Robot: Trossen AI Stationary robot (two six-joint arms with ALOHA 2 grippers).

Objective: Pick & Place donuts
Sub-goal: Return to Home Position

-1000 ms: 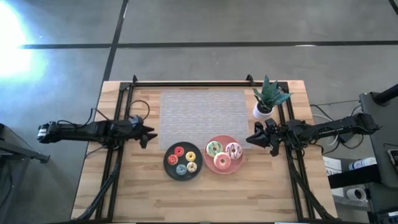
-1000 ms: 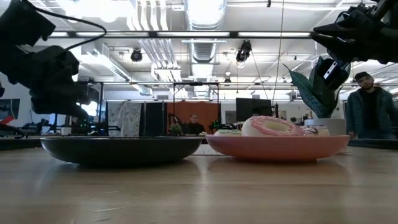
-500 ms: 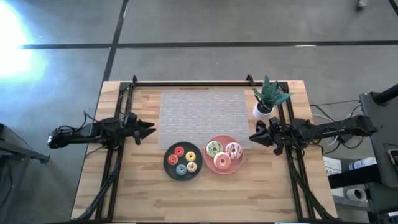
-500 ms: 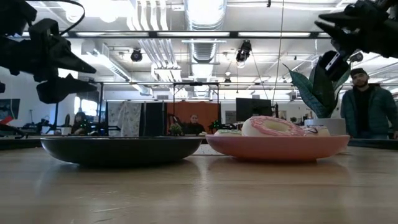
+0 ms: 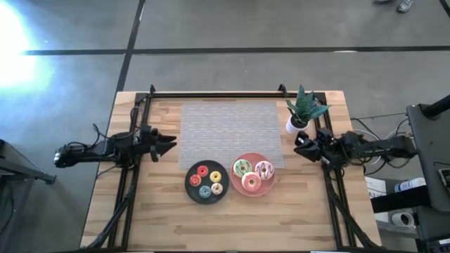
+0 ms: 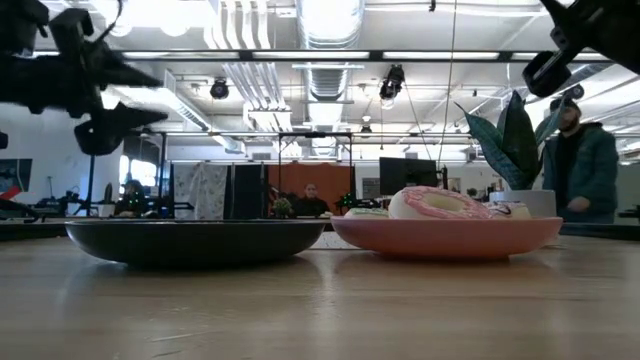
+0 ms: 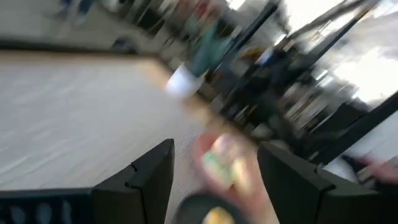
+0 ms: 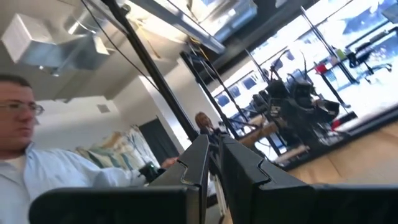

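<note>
Several small donuts, red, orange, blue and yellow, lie on the black plate. A green donut, a pink-white striped donut and a pink donut lie on the pink plate. In the low view the pink donut shows above the pink plate's rim. My left gripper hangs open above the table, left of the plates, and is empty. My right gripper hovers shut and empty to the right of the pink plate, near the plant.
A grey mat lies beyond the plates. A potted plant in a white pot stands at the far right, close to my right gripper. Black rails run along both table sides. People stand in the room behind. Bare wood lies in front of the plates.
My left gripper has risen and now points level toward the plates. My right gripper has drawn back toward the table's right edge and slightly toward the far edge, rising. The donuts and plates have stayed where they were.
</note>
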